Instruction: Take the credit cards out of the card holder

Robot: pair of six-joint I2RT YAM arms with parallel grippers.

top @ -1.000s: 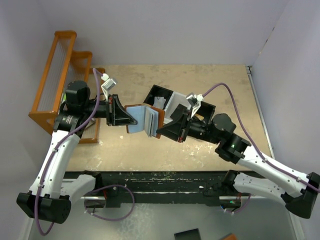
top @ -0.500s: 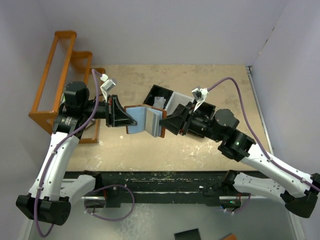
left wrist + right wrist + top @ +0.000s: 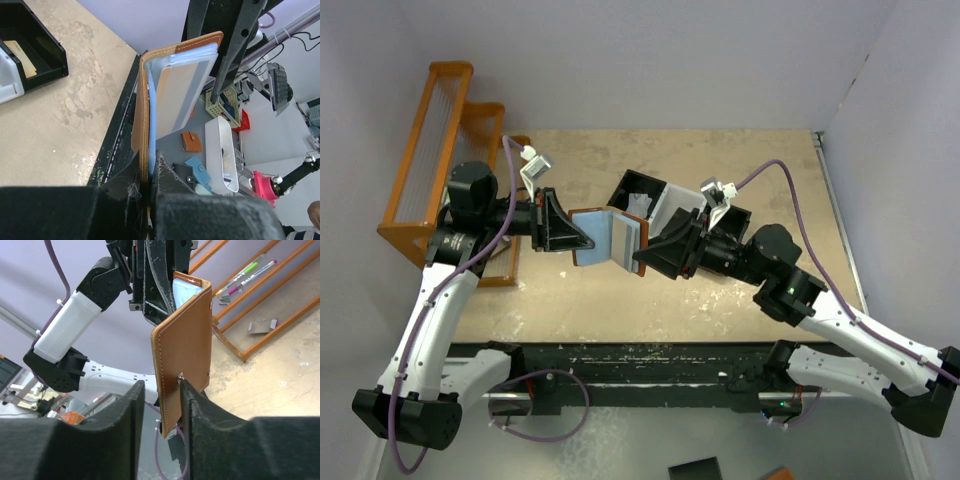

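From where I stand, the card holder (image 3: 595, 240) hangs open above the middle of the bench (image 3: 740, 160), stretched between the two arms. The left tool (image 3: 584, 241) comes in from 9 o'clock and is clenched on the edge of one brown flap, which its wrist camera shows squeezed tight between the pads. The right tool (image 3: 640, 260) reaches in from 4 o'clock with its jaws loosened: the other flap stands between its fingers (image 3: 195, 405), close against one and just clear of the other. Pale blue sleeves (image 3: 185, 90) fan out inside; whether cards sit in them I cannot tell. A black-and-white tray (image 3: 655, 200) lies at 1 o'clock of the holder, and an orange rack (image 3: 440, 150) at 10 o'clock.
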